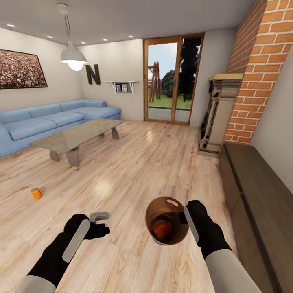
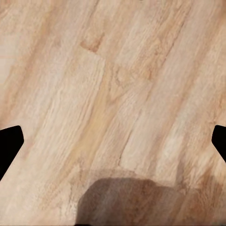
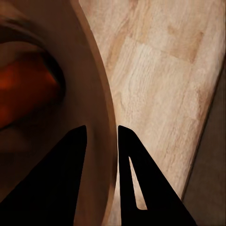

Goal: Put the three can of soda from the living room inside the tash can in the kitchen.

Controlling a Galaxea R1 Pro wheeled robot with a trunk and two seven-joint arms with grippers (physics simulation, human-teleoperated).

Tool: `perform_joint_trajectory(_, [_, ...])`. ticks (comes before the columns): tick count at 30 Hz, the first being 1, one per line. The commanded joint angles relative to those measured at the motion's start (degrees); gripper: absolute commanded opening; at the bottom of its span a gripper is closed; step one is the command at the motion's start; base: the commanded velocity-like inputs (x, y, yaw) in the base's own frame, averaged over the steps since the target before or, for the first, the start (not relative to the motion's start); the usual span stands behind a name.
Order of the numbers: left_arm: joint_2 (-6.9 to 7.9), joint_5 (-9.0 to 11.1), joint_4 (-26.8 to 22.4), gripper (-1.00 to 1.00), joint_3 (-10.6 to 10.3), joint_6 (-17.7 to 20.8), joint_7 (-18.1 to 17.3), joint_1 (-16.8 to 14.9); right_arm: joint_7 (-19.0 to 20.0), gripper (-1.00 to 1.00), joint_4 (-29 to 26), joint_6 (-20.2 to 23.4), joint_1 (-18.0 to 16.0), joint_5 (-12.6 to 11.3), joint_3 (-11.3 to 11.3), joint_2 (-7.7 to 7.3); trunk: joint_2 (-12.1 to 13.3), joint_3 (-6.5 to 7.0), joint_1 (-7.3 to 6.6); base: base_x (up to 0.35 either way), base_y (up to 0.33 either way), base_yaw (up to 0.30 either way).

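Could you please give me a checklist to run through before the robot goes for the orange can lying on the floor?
1. Right gripper clamped on the trash can wall: ok, one finger inside the rim, one outside.
2. Orange soda can sitting inside the trash can: ok; whether another can lies under it, cannot tell.
3. Left gripper free to pick: ok, open over bare floor and holding nothing.
4. Second orange soda can located: ok, on the floor ahead to the left, in front of the glass-topped table.
5. That can within the left arm's reach: not ok, it looks too far.
6. Blue can located: cannot tell.
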Motion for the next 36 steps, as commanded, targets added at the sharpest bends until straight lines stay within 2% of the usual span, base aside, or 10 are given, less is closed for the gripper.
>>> perform_joint_trajectory(1, [0.11, 0.01, -0.01, 1.0, 0.0, 0.0, 0.0, 0.0, 0.14, -1.0, -0.02, 0.0, -0.02, -1.64, 0.03, 0.02, 0.0, 0.0, 0.0, 0.0, 0.0, 0.224])
perform_joint_trajectory(5, [2.46, 0.16, 0.01, 1.0, 0.06, 0.0, -0.1, 0.02, 0.14, -1.0, 0.0, 0.0, -0.03, -1.62, 0.09, 0.03, 0.0, -0.08, 0.0, 0.0, 0.0, 0.244])
perform_joint_trajectory(8, [3.25, 0.24, 0.01, 1.0, 0.07, 0.0, -0.19, 0.02, 0.14, -1.0, 0.02, 0.0, -0.03, -1.6, 0.11, 0.09, 0.0, -0.14, 0.0, 0.0, 0.0, 0.257])
perform_joint_trajectory(36, [3.55, 0.29, 0.01, 1.0, 0.08, 0.0, -0.23, 0.03, -0.02, -1.0, 0.45, 0.0, -0.03, -1.56, 0.2, 0.03, 0.0, -0.88, 0.0, 0.0, 0.0, 0.263])
